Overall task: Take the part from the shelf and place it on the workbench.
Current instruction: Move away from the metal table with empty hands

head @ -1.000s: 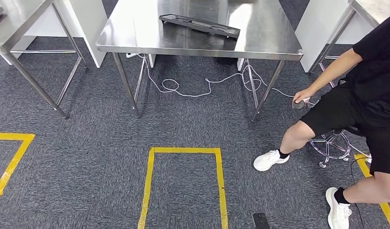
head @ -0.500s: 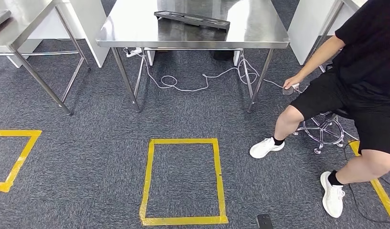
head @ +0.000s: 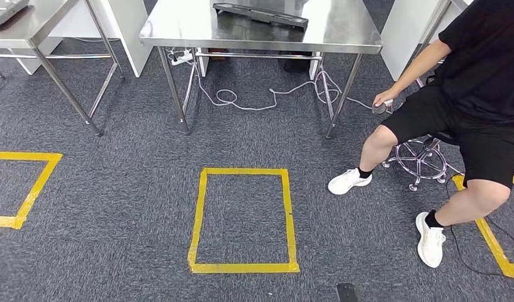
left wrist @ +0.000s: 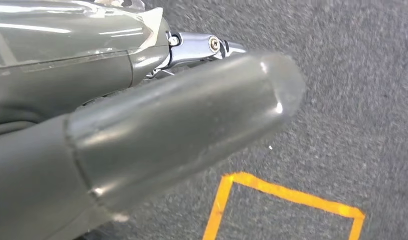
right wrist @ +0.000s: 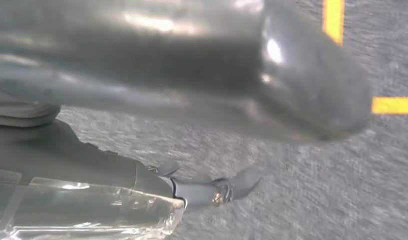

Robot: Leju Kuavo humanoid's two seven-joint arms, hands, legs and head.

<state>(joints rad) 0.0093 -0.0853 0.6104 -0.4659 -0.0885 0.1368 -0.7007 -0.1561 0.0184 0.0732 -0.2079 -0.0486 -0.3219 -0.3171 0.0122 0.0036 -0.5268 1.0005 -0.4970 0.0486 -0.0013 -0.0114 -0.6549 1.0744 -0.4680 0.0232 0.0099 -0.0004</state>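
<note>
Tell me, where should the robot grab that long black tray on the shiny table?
Probably across its narrow width near the middle, coming from the table's near edge. The black tray is long, flat and low, lying slantwise on the steel table, so a mid grip should keep it level.

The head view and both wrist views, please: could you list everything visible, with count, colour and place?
Steel table: two, silver; one ahead at centre, one at far left.
Part: one, dark, long and flat, on the centre table.
Cable: one, white, on the carpet under the centre table.
Taped rectangle: yellow, one on the carpet at centre; parts of others at left and right.
Person: one, black clothes, white shoes, seated at right, holding a small grey object.
Stool: one, chrome base, under the person.
Left hand: grey, above carpet; grip unclear.
Right hand: grey, above carpet; grip unclear.
</note>
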